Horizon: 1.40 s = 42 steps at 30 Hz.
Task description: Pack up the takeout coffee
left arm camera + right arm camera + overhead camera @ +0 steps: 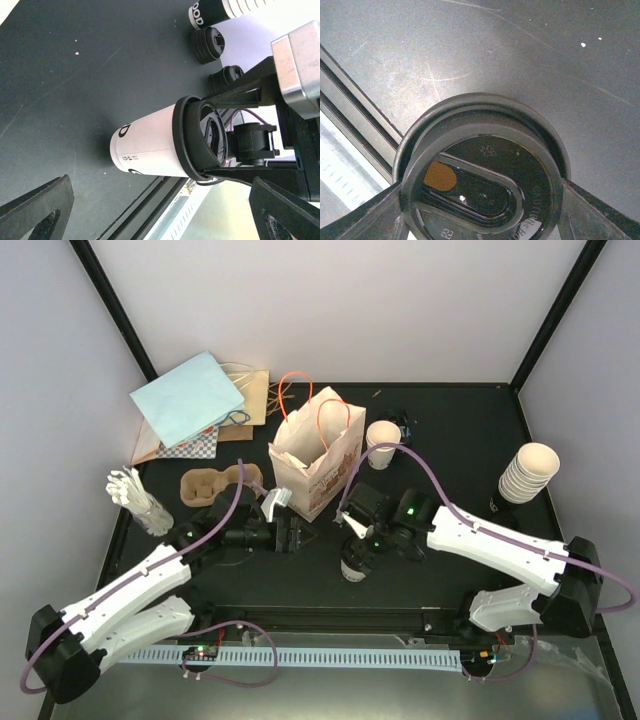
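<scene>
A cream-white coffee cup with a black lid [354, 566] stands near the table's front middle. My right gripper [362, 545] is opening around its lid from above. In the right wrist view the lid [480, 170] fills the frame with a finger [602, 215] on each side. In the left wrist view the cup [150, 145] shows side-on, the right gripper's fingers [235, 91] around its lid rim. My left gripper [292, 536] is open and empty, just left of the cup, its fingers [35, 210] wide apart and short of it.
The printed paper bag [315, 455] with orange handles stands open behind the grippers. A brown pulp tray [212, 486] lies to its left. An unlidded cup [382, 440], black lids [207, 44], a cup stack [527, 472], stirrers [135, 495] and a blue bag [190, 400] sit around.
</scene>
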Tool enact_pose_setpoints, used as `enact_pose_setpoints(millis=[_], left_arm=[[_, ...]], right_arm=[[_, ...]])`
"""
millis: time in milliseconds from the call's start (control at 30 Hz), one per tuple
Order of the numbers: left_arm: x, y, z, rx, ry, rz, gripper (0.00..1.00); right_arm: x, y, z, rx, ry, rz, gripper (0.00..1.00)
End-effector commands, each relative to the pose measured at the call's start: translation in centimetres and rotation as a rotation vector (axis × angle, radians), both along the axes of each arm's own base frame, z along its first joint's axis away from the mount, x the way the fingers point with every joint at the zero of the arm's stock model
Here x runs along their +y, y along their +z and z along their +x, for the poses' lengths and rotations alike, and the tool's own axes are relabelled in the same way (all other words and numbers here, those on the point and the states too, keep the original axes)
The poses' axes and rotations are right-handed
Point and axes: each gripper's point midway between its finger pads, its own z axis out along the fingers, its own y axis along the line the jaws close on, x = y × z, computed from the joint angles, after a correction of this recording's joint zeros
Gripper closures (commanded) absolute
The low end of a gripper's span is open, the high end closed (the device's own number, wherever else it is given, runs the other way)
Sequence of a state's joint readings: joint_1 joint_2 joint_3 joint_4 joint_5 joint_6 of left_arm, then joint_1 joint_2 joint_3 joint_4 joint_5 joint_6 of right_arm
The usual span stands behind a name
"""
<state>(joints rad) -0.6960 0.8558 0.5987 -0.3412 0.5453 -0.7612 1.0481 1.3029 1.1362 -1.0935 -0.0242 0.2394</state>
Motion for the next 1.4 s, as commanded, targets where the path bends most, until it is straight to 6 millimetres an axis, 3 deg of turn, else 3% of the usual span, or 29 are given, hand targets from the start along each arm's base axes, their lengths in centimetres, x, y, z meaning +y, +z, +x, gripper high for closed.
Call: enact_pose_setpoints(millis=[0, 300, 767, 1133, 1367], left_arm=[[-0.1, 0.7, -0.1, -0.069, -0.02, -0.027, 0.01], [1.6, -0.3, 0.3, -0.074, 0.077, 0.013, 0.01], [1.1, -1.0, -0.1, -0.053, 0.033, 0.015, 0.01], [0.3, -1.9, -0.6, -0.031, -0.013, -0.007, 0.01], [-0.4, -2.6, -1.2, -0.015, -0.031, -0.035, 0.01]], right_arm=[[0.2, -1.1, 0.0, -0.034, 0.036, -0.05, 0.25], [0.6, -1.6, -0.3, -0.04, 0.063, -0.068, 0.21], [1.0, -1.4, -0.3, -0.072, 0.083, -0.081, 0.1], [1.8, 0.8, -0.1, -0.108, 0.077, -0.003, 0.08], [3.2, 3.7, 1.0, -0.184, 0.019, 0.164, 0.0]])
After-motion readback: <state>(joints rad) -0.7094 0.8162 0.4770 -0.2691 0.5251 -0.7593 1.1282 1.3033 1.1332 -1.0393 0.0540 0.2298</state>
